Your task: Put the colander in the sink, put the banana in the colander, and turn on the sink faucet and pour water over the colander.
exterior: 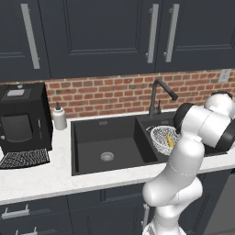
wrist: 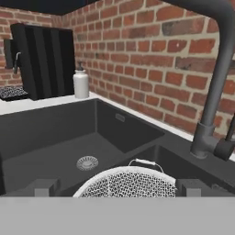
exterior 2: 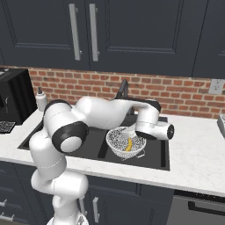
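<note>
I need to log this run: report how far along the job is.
Done: the colander sits in the sink's narrower basin with the banana in it. In hand: the gripper hovers over the colander, beside the faucet. Left: turning the faucet on; no water shows.
</note>
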